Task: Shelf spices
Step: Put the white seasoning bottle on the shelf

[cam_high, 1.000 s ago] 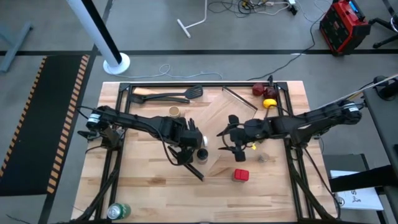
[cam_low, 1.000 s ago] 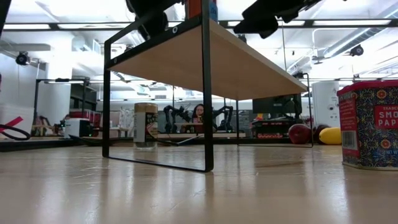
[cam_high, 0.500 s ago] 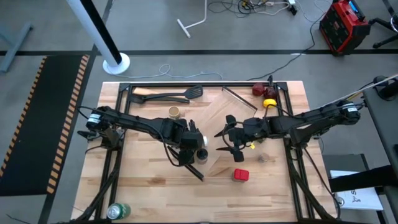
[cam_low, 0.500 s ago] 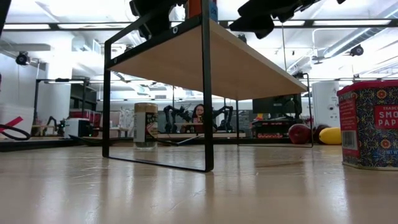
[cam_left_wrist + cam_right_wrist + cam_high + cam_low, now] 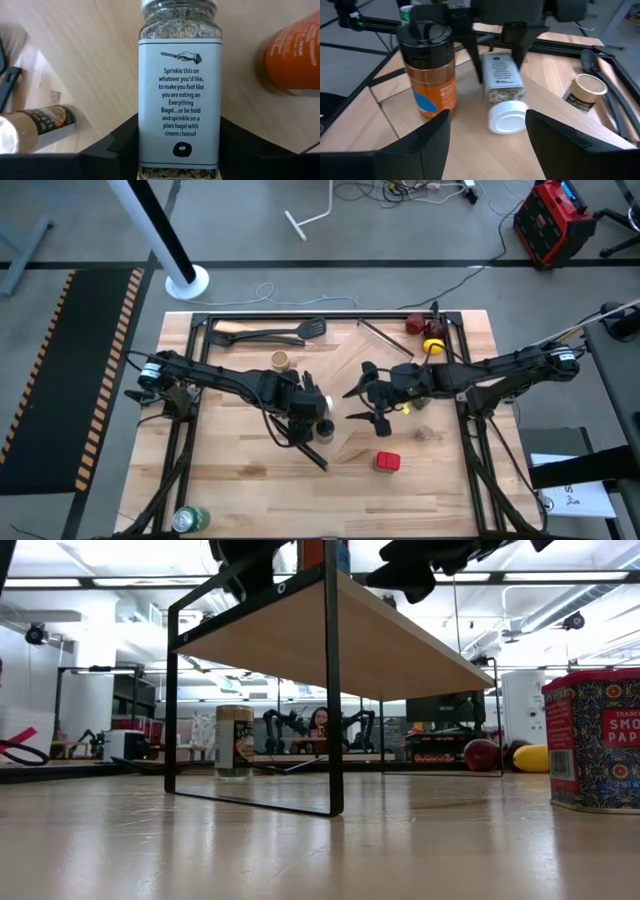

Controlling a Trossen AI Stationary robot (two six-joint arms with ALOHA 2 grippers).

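Note:
The shelf is a pale board on black legs, standing slantwise mid-table. Above it my left gripper is shut on the white-capped jar, which is tipped over with its cap toward my right gripper. That gripper hovers open just to the jar's right, touching nothing. The black-capped jar, with an orange label, stands upright on the board beside them. The tan cylinder, red tin and small shaker stand on the table. My left gripper pinches the white-capped jar between its two fingers, on the labelled sides near the base. It comes from the table's left, and the jar lies along the fingers with its cap pointing away and downward. Whether the cap touches the board cannot be told.
A large black tube frame rings the work area. Black spatulas lie at the far left, a lemon and dark red fruit at the far right. A green can stands at the near left corner.
My right gripper has drifted a little toward the table's left, closer to the white-capped jar, still open.

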